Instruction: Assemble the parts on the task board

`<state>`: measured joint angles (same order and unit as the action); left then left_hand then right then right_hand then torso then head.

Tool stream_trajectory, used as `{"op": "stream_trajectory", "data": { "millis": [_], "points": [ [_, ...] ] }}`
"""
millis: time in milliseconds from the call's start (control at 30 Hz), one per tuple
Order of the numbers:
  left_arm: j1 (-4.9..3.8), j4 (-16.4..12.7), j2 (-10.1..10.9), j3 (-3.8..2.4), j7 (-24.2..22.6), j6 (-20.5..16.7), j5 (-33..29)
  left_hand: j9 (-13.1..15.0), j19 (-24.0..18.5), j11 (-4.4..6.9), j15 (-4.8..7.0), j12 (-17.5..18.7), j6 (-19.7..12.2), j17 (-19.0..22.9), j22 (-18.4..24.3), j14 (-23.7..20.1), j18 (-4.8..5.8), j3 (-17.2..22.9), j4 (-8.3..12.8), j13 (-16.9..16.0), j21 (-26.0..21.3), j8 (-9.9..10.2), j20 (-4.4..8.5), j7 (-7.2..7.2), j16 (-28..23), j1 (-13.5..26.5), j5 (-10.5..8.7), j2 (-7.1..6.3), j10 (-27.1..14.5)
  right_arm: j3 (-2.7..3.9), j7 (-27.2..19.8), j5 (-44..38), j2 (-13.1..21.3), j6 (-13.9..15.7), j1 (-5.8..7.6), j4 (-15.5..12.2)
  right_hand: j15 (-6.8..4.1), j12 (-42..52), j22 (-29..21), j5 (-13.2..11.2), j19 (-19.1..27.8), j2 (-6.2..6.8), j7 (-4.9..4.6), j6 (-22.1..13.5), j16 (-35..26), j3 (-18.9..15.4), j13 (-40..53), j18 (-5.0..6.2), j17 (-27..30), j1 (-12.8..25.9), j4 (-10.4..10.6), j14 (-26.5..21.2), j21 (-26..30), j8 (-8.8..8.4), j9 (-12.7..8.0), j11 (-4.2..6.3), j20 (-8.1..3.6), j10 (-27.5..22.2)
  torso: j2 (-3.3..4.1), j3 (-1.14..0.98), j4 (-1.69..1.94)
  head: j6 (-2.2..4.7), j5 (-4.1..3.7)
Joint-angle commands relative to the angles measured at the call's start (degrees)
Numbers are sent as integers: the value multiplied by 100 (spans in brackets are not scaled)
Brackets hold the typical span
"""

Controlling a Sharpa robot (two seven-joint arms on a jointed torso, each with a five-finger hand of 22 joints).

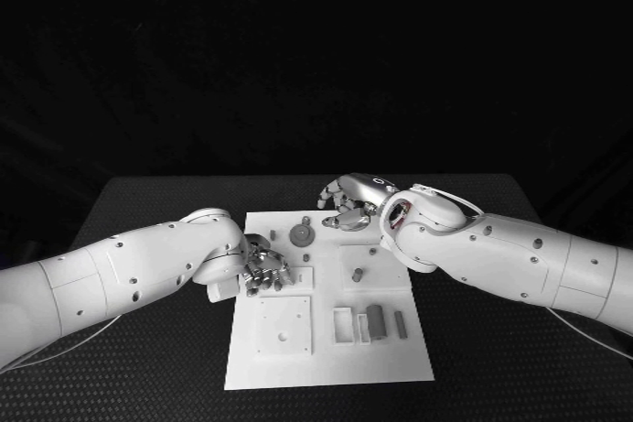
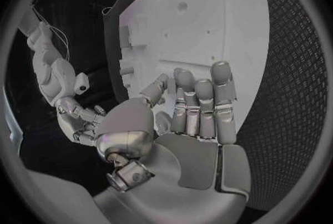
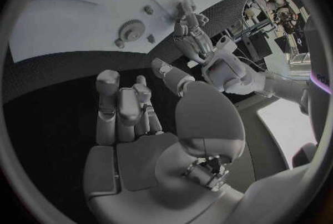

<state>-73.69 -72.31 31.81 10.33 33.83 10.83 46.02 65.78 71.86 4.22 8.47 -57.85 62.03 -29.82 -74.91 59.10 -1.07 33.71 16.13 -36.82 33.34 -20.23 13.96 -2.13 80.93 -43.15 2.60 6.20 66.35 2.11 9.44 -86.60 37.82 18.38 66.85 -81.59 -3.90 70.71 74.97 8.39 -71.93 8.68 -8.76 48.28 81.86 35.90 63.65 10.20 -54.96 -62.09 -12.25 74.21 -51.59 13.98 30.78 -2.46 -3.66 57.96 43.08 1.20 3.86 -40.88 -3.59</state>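
While both white arms are reaching in over the black table [image 1: 158, 367], the task board [image 1: 330, 362] is lying flat in the middle of it, long side running away from the robot; the left hand [image 1: 264, 268] is hovering over the board's left edge about halfway up, and from its wrist camera the fingers [image 2: 201, 107] are looking straight and pressed side by side, thumb off to the side, a small grey part held between them; the right hand [image 1: 351, 200] is sitting at the far end of the board, fingers [image 3: 121, 110] curled in loosely over the dark mat, and they're not holding anything as far as I can see; parts-wise, a gear [image 1: 302, 232] is lying on the far-left area of the board near the right hand, a small peg [image 1: 358, 275] is standing near the centre right, and a couple of dark bars [image 1: 376, 319] are lying down by the slots on the near right; whether the left fingertips are actually touching the board, can't tell.
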Motion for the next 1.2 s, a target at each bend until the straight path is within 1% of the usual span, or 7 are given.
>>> {"op": "stream_trajectory", "data": {
  "millis": [33, 200, 333, 467, 733, 1000, 1200],
  "points": [
    [44, 18, -31, 33, 123, 138, -14, -1, -12, 10, 107, -23, 14, -5, -142, 38, -127, 70, 44, -5, 37, -9, 49, 36, 32, -339, 27, 314, 8, 3, -11, -55, -4, -65, 0, -3, 31, 0, 90, 16, 3, -31, -43, -11, -33, 0, -10, 480, 1, -38, -29, 1, 23, -20, -7, -24, -34, -9, 0, -2, -1, -15, -5],
    [44, 33, -60, 34, 118, 33, 58, -1, -21, 6, 105, -18, 8, -2, -141, 32, -123, 66, 41, -4, 41, 1, 49, 33, 29, -334, 26, 314, 1, 3, -11, -55, -5, -67, 0, -7, 31, 1, 90, 16, 4, -33, -44, -11, -33, -3, -11, 480, 1, -37, -31, 1, 23, -20, -7, -24, -33, -9, -1, 0, 4, -12, -8],
    [44, 41, -82, 35, 124, -16, 142, -1, -24, 4, 105, -16, 5, 0, -140, 31, -121, 63, 39, -3, 44, 7, 50, 31, 27, -330, 25, 311, -1, 3, -12, -53, -5, -67, 0, -10, 31, 1, 91, 16, 4, -34, -44, -10, -35, -4, -12, 480, 4, -36, -32, -1, 24, -20, -7, -24, -32, -9, -3, 1, 0, -11, -4],
    [44, 45, -105, 36, 132, -31, 243, -1, -25, 2, 104, -17, 3, 2, -139, 32, -118, 53, 33, -2, 50, 15, 51, 28, 27, -318, 22, 302, 1, 3, -12, -50, -1, -69, 0, -13, 31, 2, 91, 16, 4, -35, -44, -10, -35, -6, -12, 480, 2, -35, -34, 0, 24, -21, -7, -24, -32, -9, -1, -2, -4, -10, -4],
    [44, 72, -166, 44, 142, -37, 466, -1, -24, 1, 104, -18, 2, 4, -137, 34, -118, 49, 33, -3, 57, 22, 54, 26, 28, -312, 21, 295, 4, 2, -11, -47, 2, -76, 0, -21, 32, 2, 91, 16, 4, -37, -44, -9, -37, -8, -14, 480, 10, -34, -37, -3, 25, -21, -8, -24, -31, -10, 3, 0, -6, -7, -4],
    [45, 73, -166, 46, 130, -196, 583, 0, -26, -1, 104, -17, 1, 7, -136, 35, -117, 45, 30, -2, 60, 28, 56, 25, 27, -306, 20, 290, 3, 2, -8, -47, 11, -104, 0, -30, 32, 3, 92, 16, 5, -39, -44, -8, -39, -11, -15, 480, 11, -31, -38, -4, 26, -22, -8, -25, -30, -10, -2, 5, 4, -10, -8],
    [45, 48, -151, 47, 123, -247, 664, 1, -27, -3, 103, -15, -1, 11, -134, 34, -115, 40, 24, 0, 63, 34, 57, 23, 24, -297, 19, 284, 1, 2, -8, -47, 16, -139, 0, -34, 32, 3, 92, 17, 5, -41, -45, -9, -41, -13, -16, 480, 14, -28, -39, -6, 28, -23, -9, -25, -29, -11, -2, 2, -4, -7, -2]
  ]
}}
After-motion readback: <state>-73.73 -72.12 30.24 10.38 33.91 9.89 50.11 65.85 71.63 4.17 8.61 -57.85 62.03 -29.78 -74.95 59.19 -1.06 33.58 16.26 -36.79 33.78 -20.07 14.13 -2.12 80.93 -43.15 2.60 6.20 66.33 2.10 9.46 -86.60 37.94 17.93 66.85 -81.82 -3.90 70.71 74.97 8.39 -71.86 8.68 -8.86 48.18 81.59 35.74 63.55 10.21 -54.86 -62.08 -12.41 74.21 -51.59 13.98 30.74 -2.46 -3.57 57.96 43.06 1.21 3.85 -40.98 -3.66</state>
